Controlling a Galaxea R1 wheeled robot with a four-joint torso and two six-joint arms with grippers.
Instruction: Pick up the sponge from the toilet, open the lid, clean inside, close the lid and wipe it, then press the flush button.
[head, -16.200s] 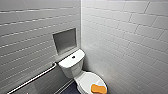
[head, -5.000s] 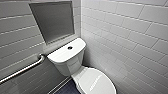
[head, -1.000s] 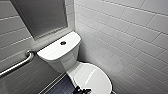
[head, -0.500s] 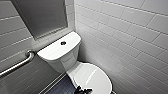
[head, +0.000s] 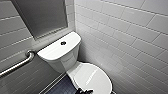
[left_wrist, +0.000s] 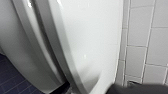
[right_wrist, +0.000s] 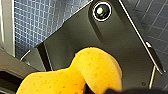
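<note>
The white toilet (head: 62, 63) stands against the tiled wall, its oval lid (head: 93, 78) down over the bowl. The small dark flush button (head: 63, 43) sits in the middle of the tank top. A dark gripper tip (head: 83, 91), which looks like my left one, shows at the lid's front edge. In the left wrist view the lid (left_wrist: 87, 37) is very close, its rim running along the bowl. The orange sponge (right_wrist: 75, 72) looks squeezed and bulges in my right gripper (right_wrist: 100, 90), which is shut on it above the dark tiled floor.
A metal grab bar (head: 17, 65) runs along the left wall beside the tank. A recessed niche (head: 42, 17) sits above the tank. The tiled wall (head: 130, 37) stands close on the toilet's right. Dark blue floor tiles (head: 62, 87) lie to the left of the bowl.
The sponge lay on the lid in the earliest frame and is off it now; the camera has come closer. Over the last second the dark gripper tip moves slightly down in the head view.
</note>
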